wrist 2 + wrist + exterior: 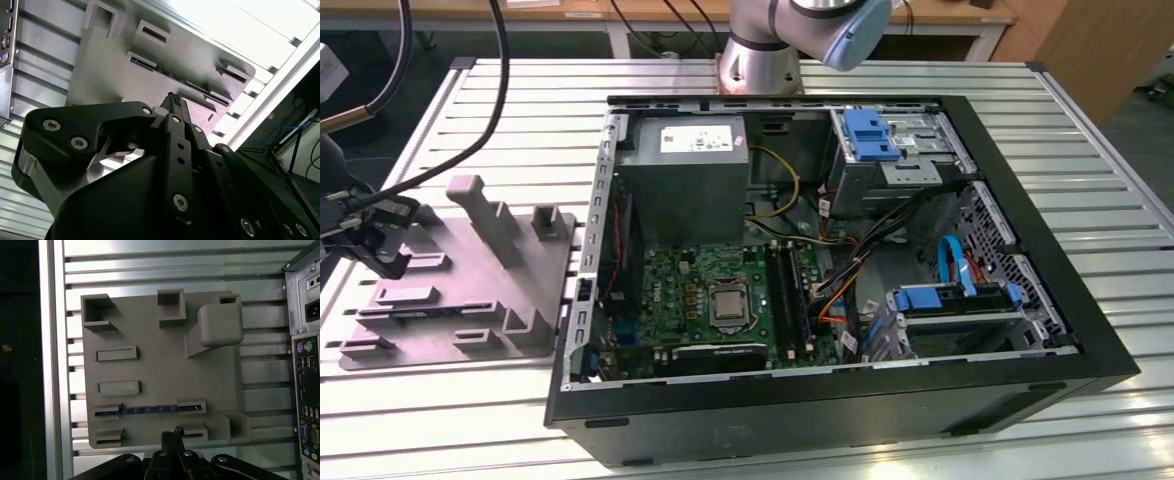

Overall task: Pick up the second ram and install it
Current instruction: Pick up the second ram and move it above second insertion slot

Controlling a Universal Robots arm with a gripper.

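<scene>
My black two-finger gripper (172, 432) hangs over one edge of a grey moulded holder plate (160, 365). Its fingers are pressed together and there is nothing between them.

Near the tips, but apart from them, is the second ram (145, 410), a slim dark blue stick. It stands on its long edge in the plate, and its two ends sit in a pair of low slotted holders (192, 406). The same plate carries at least three square open pockets (97, 310), two flat slotted blocks (117, 354) and one tall post with a rounded top (220, 325).

The plate lies flat on a slatted aluminium table (1067, 130). In the exterior view it is at the exterior view's left of a black computer case (854, 410), just beside its wall. The case lies on its side with the open side up.

On its floor is a green motherboard (700, 285) with a silver processor socket (724, 300) and long black memory slots (787, 290) beside it. I cannot tell if a stick sits in those slots. Farther in are a grey power supply box (680, 170) and a blue drive bracket (867, 135). A second blue bracket (954, 298) is at the exterior view's right, and loose cables (854, 250) run between them.

Beyond the case stands my silver arm base (761, 55).
</scene>
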